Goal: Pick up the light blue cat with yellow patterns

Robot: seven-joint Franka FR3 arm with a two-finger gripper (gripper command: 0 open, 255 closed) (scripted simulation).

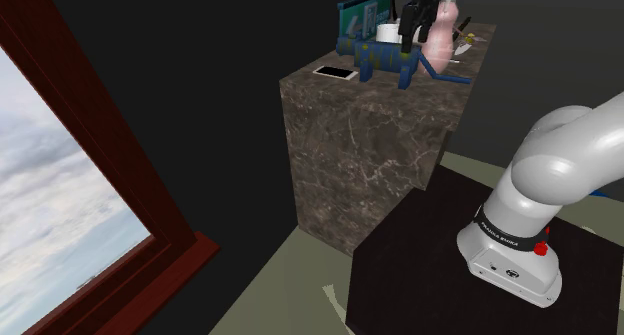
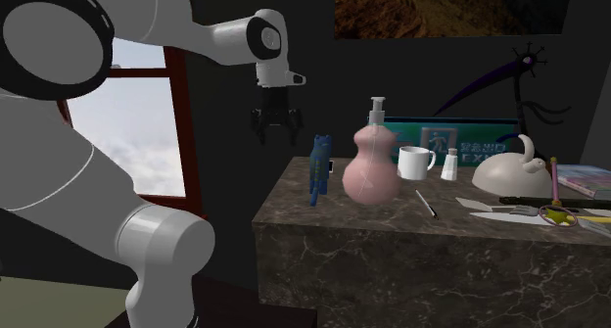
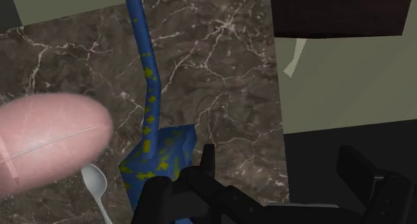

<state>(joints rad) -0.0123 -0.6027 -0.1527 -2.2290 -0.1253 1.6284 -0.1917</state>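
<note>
Gripper [image 3: 278, 156] sits closest in the wrist view, its 2 black fingers [image 3: 204, 166] standing well apart with nothing between them. Just beside 1 finger, outside the gap, is the cat [image 3: 160, 152]. It is blue with yellow marks and stands on the marble counter [image 3: 220, 69], its thin tail [image 3: 144, 69] running away across the stone. A pink bottle [image 3: 47, 142] bulges close beside the cat, and a white spoon [image 3: 97, 182] lies near both.

The step in hand looks like the reach, and the gripper is not yet lined up. It should slide sideways until the cat's body, not the tail, sits in the gap, then drop straight and close across the narrow flanks. The bottle is near enough that a finger could nudge it, so that side wants care.

Farther back, the bottle carries a pump, and what it holds cannot be seen through its wall. Beyond it a white mug [image 2: 415, 163] stands upright, its inside hidden. 1 small white shaker [image 2: 449, 164] stands just beside the mug, contents likewise unseen.
</note>
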